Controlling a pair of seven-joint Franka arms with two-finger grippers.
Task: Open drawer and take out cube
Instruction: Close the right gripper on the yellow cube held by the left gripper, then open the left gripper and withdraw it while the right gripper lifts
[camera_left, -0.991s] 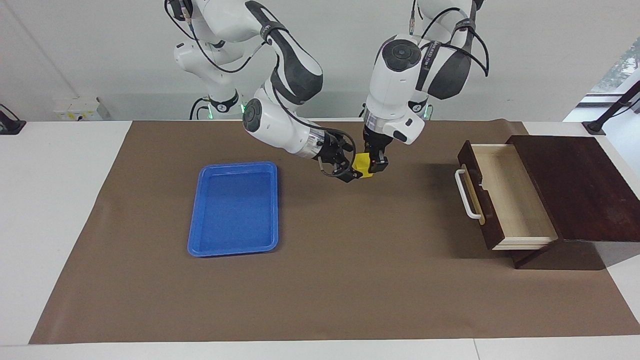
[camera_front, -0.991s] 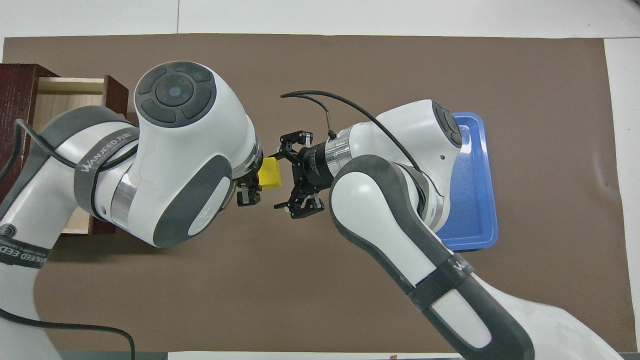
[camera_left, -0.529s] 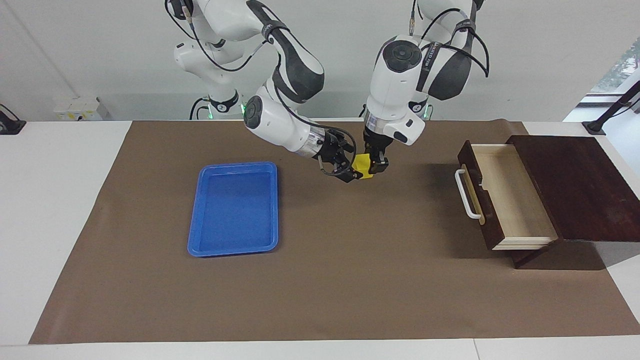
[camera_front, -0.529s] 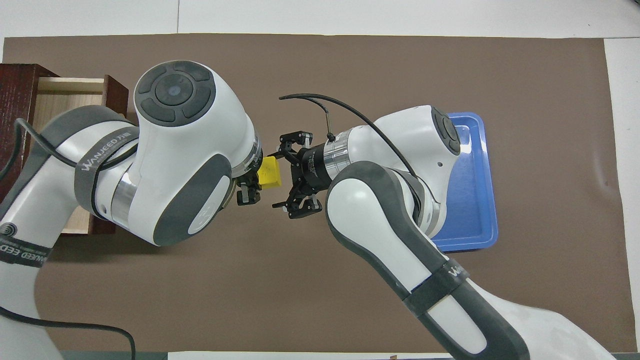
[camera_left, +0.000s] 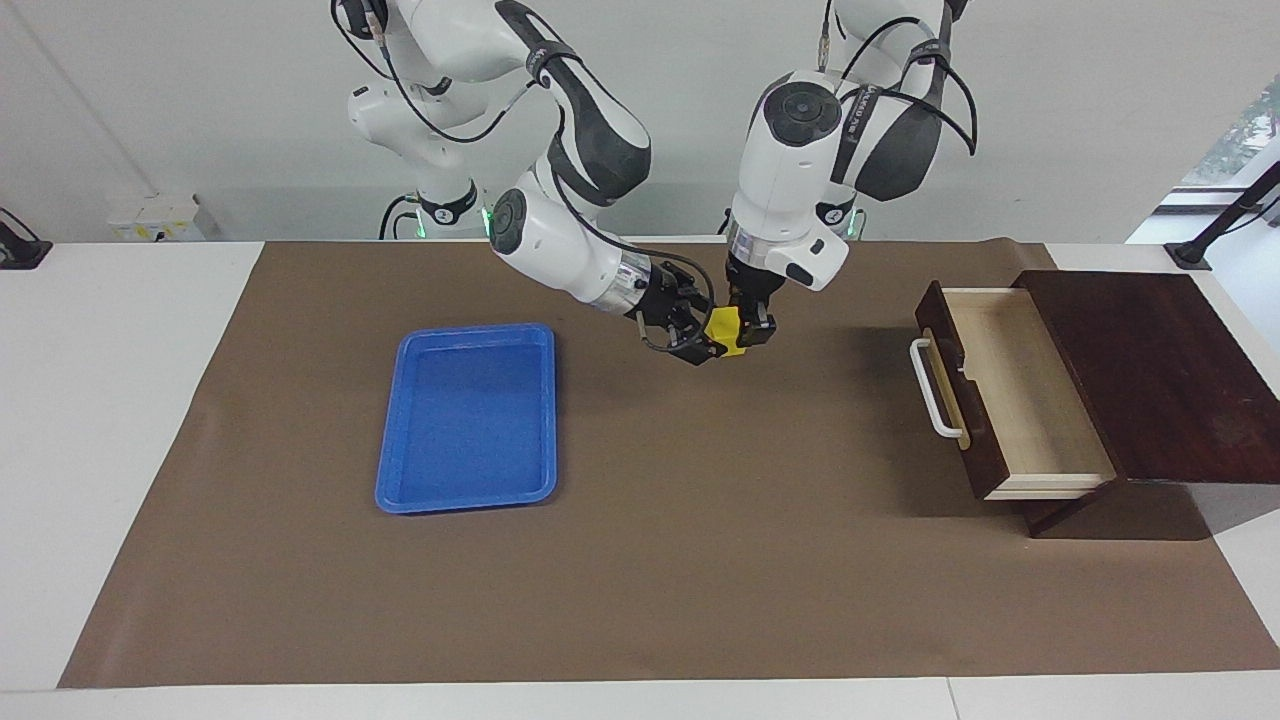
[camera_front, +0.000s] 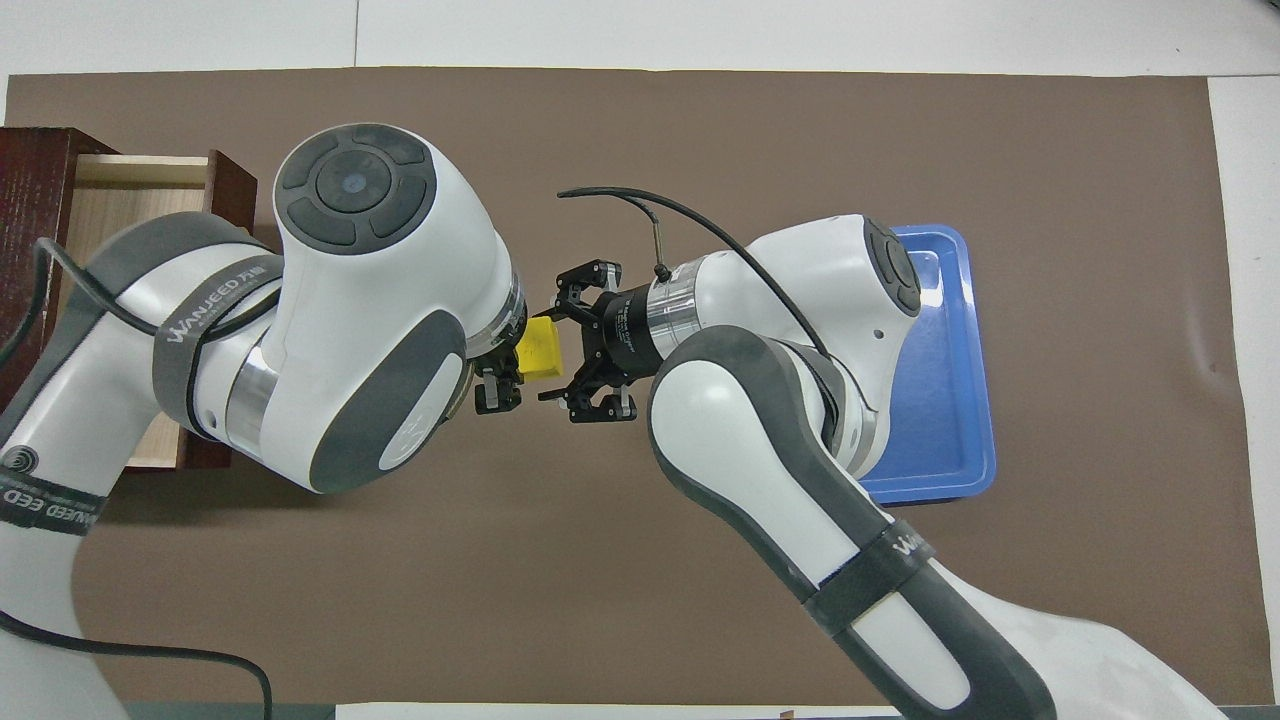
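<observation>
I see the small bright-yellow cube (camera_left: 723, 329) up in the air over the brown mat, gripped by my left end effector (camera_left: 748, 331). My right end effector (camera_left: 703, 337), at the cube's 9 o'clock in the facing view, has its fingers around it; whether they pinch yet, I cannot tell. I should squeeze firmly there before the left lets go. The dark brown wooden drawer (camera_left: 1010, 400) stands open

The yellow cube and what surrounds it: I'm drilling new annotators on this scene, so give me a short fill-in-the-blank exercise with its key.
1. The cube hangs over the brown mat, gripped by the ____ hand.
2. The drawer stands ____, its pale inside bare.
3. The flat tray toward the right arm's end of the table is ____ in colour.
4. The right hand meets the cube from the ____ side.

Missing words: left; open; blue; tray
</observation>
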